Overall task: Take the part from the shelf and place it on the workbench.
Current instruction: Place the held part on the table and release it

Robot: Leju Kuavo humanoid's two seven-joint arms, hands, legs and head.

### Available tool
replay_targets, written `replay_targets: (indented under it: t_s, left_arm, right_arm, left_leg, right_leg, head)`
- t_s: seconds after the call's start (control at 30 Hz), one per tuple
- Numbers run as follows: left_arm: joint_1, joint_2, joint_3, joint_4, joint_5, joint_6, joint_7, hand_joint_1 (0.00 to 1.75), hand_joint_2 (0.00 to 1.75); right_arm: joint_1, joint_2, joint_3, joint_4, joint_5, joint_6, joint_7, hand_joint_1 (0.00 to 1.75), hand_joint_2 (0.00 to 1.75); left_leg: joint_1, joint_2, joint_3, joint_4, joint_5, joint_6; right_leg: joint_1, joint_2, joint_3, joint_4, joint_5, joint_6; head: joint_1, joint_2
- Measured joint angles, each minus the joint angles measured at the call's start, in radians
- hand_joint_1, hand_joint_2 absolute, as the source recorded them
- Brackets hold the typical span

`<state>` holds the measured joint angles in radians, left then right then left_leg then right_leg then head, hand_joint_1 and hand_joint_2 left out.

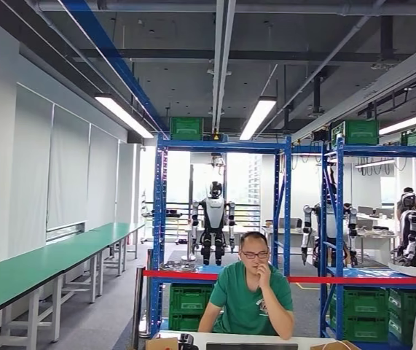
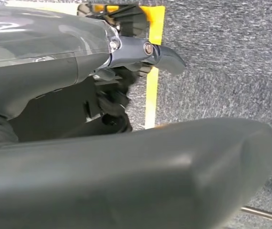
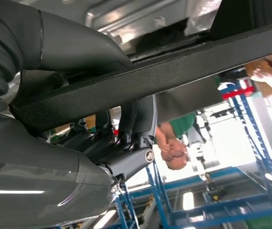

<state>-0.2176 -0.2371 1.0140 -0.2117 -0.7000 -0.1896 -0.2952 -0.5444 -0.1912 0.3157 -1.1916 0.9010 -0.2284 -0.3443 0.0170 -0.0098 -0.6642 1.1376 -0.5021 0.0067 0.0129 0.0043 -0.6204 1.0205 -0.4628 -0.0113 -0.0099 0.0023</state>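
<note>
1. The blue shelf (image 1: 159, 219) stands straight ahead of you in the head view. The white surface (image 1: 222, 338) and a seated person (image 1: 252, 292) lie between you and it.
2. The part cannot be named with certainty. A low, flat metallic object (image 1: 177, 265) rests on the shelf's middle level, left of centre, and is the likely candidate. Its long axis appears to run across your view.
3. The left hand (image 2: 127, 95) hangs over the floor, above a strip of yellow tape (image 2: 150, 100). Its grey fingers are stretched out, well apart from the thumb, so it stands open.
4. The right hand (image 3: 127, 143) sits around a dark flat bar (image 3: 185, 71). You cannot tell whether it grips the bar or merely lies close.
5. Judged by side, the left arm is nearer the candidate, though both hands are well apart from the shelf.
6. No label or writing is legible.
</note>
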Motion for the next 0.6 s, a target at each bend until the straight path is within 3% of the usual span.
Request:
replay_targets:
  t_s: [0.07,0.2,0.27,0.33,0.37,0.4,0.43,0.5,0.57,0.6]
  left_arm:
    - [-0.001,0.000,0.000,0.000,0.000,0.000,0.000,0.00,1.75]
    - [0.000,0.000,0.000,0.000,0.000,0.000,-0.001,0.00,1.75]
    - [-0.003,0.000,0.000,0.000,0.000,0.000,-0.001,0.00,1.75]
    - [-0.003,0.000,0.000,0.000,0.000,0.000,-0.001,0.00,1.75]
    - [-0.003,0.001,0.000,0.000,0.000,0.000,-0.001,0.00,1.75]
    - [-0.003,0.001,0.000,0.000,0.000,0.000,-0.002,0.00,1.75]
    - [-0.003,0.001,0.000,0.000,-0.001,0.000,-0.002,0.00,1.75]
    - [-0.005,0.001,-0.001,0.000,-0.005,-0.001,-0.005,0.00,1.75]
    - [-0.006,0.001,-0.002,0.000,-0.008,-0.001,-0.007,0.00,1.75]
    - [-0.006,0.001,-0.003,0.000,-0.009,-0.002,-0.007,0.00,1.75]
  right_arm:
    - [0.006,-0.003,-0.005,0.009,0.002,-0.003,-0.002,1.75,1.75]
    - [0.019,-0.005,-0.011,0.024,0.010,-0.003,-0.007,1.75,1.75]
    - [0.021,-0.006,-0.013,0.030,0.010,-0.003,-0.009,1.75,1.75]
    - [0.024,-0.007,-0.016,0.037,0.010,-0.003,-0.009,1.75,1.75]
    - [0.026,-0.007,-0.016,0.041,0.010,-0.002,-0.009,1.75,1.75]
    - [0.028,-0.007,-0.016,0.045,0.011,-0.002,-0.010,1.75,1.75]
    - [0.029,-0.007,-0.017,0.047,0.011,-0.001,-0.010,1.75,1.75]
    - [0.028,-0.007,-0.018,0.050,0.011,0.000,-0.011,1.75,1.75]
    - [0.026,-0.007,-0.019,0.052,0.011,0.002,-0.011,1.75,1.75]
    - [0.026,-0.007,-0.019,0.054,0.011,0.003,-0.011,1.75,1.75]
  left_leg:
    - [-0.002,0.000,0.031,-0.069,0.018,0.005]
    - [-0.001,-0.001,0.036,-0.082,0.017,0.017]
    - [0.003,0.000,0.039,-0.084,0.019,0.021]
    - [0.004,0.001,0.040,-0.084,0.018,0.022]
    - [0.004,0.001,0.040,-0.084,0.018,0.022]
    - [0.004,0.001,0.041,-0.084,0.018,0.022]
    - [0.004,0.000,0.042,-0.084,0.017,0.021]
    - [0.005,-0.001,0.045,-0.084,0.015,0.017]
    - [0.005,-0.002,0.045,-0.086,0.014,0.008]
    - [0.006,-0.002,0.045,-0.088,0.015,0.003]
  right_leg:
    - [0.002,0.002,-0.008,0.011,-0.004,0.007]
    - [-0.001,0.001,-0.018,0.030,-0.019,0.023]
    - [-0.007,0.000,-0.052,0.112,-0.068,0.036]
    - [-0.016,0.000,-0.111,0.239,-0.121,0.046]
    - [-0.021,0.000,-0.130,0.278,-0.129,0.050]
    - [-0.025,0.000,-0.133,0.282,-0.119,0.054]
    - [-0.029,0.000,-0.118,0.248,-0.093,0.057]
    - [-0.033,0.000,-0.053,0.116,-0.031,0.062]
    - [-0.029,0.001,-0.010,0.027,-0.006,0.056]
    - [-0.025,0.002,-0.006,0.018,-0.010,0.050]
  head:
    - [0.000,0.000]
    - [0.000,0.000]
    - [0.000,0.000]
    - [0.000,0.000]
    - [0.000,0.000]
    - [0.000,0.000]
    - [0.000,0.000]
    - [0.000,0.000]
    - [0.000,0.000]
    - [0.000,0.000]
